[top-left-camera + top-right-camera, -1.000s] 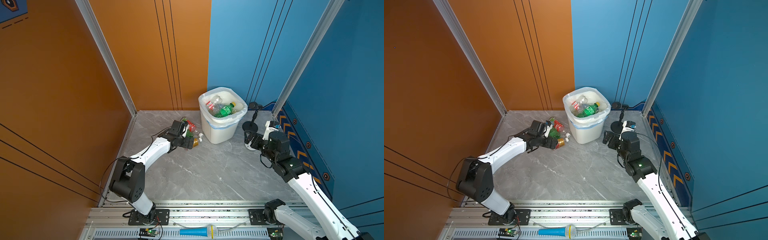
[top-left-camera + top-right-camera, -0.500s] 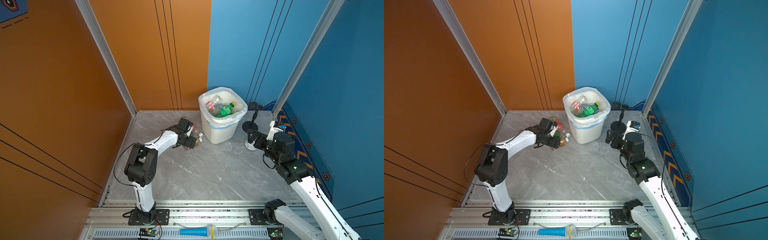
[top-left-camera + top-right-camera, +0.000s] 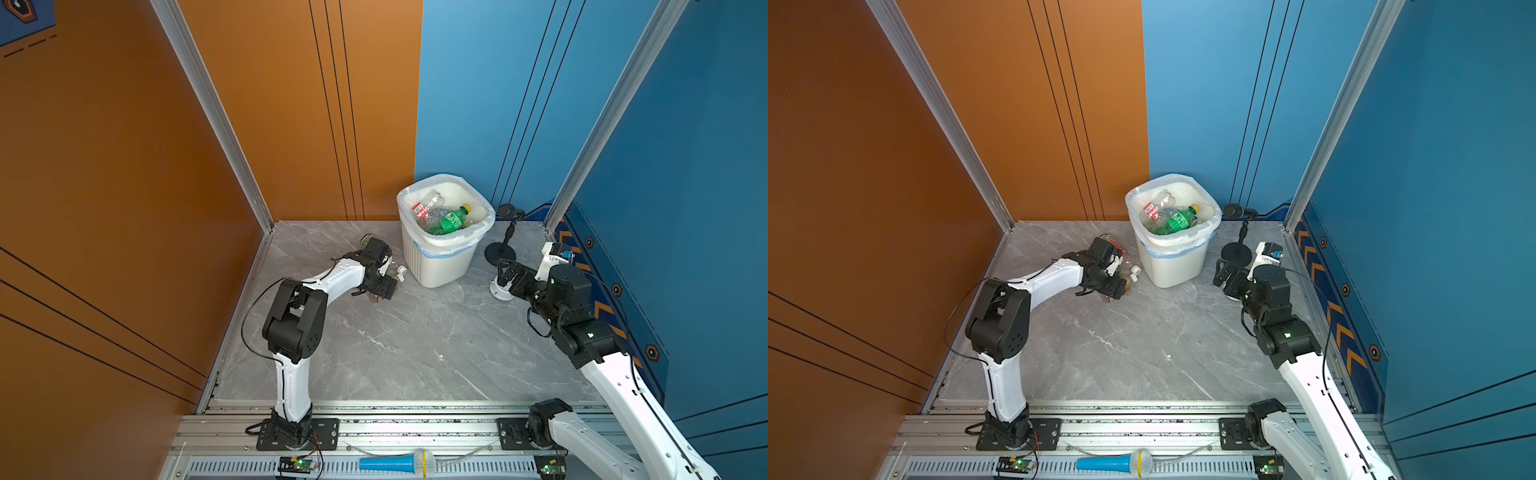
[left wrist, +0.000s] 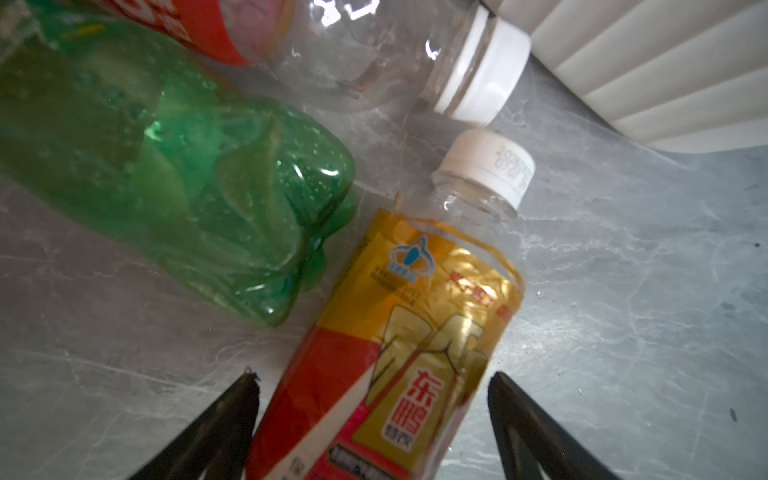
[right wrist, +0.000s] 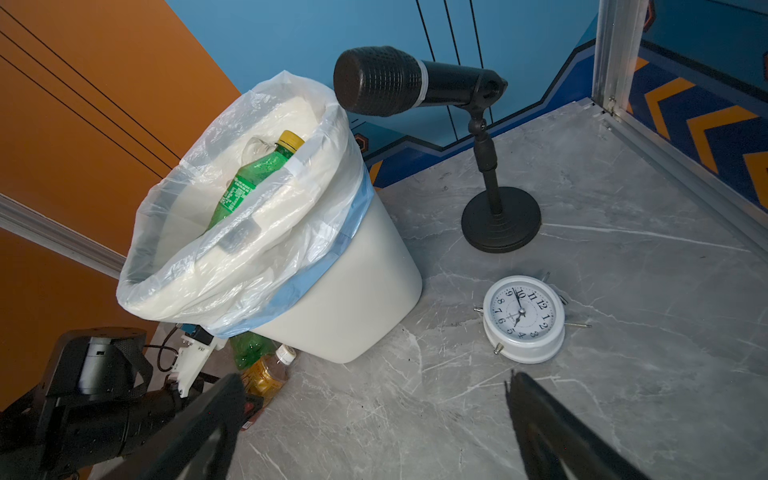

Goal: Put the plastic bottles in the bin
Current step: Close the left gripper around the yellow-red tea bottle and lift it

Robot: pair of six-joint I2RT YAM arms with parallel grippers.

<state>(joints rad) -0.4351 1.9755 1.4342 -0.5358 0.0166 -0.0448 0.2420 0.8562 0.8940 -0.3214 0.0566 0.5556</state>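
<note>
Several plastic bottles lie on the floor left of the bin (image 3: 440,266) (image 3: 1173,266). In the left wrist view a yellow-and-red-labelled bottle (image 4: 415,332) with a white cap lies between the fingers of my left gripper (image 4: 372,378) (image 3: 384,286), which is open around it, with a gap at one finger. Beside it are a crushed green bottle (image 4: 187,166) and a clear white-capped bottle (image 4: 374,54). The bin holds a green bottle (image 3: 451,220) (image 5: 245,183) and clear ones. My right gripper (image 5: 374,380) (image 3: 509,272) hangs open and empty right of the bin.
A white alarm clock (image 5: 521,320) lies on the floor just beyond the right gripper. A black microphone stand (image 5: 500,220) (image 3: 500,251) stands right of the bin. A blue microphone (image 3: 395,462) lies on the front rail. Walls close in on the left, back and right.
My left arm has swung its elbow in and settled the gripper lower over the bottle pile, its jaws narrowing round the yellow-and-red bottle. The right arm has shifted slightly to the right.
</note>
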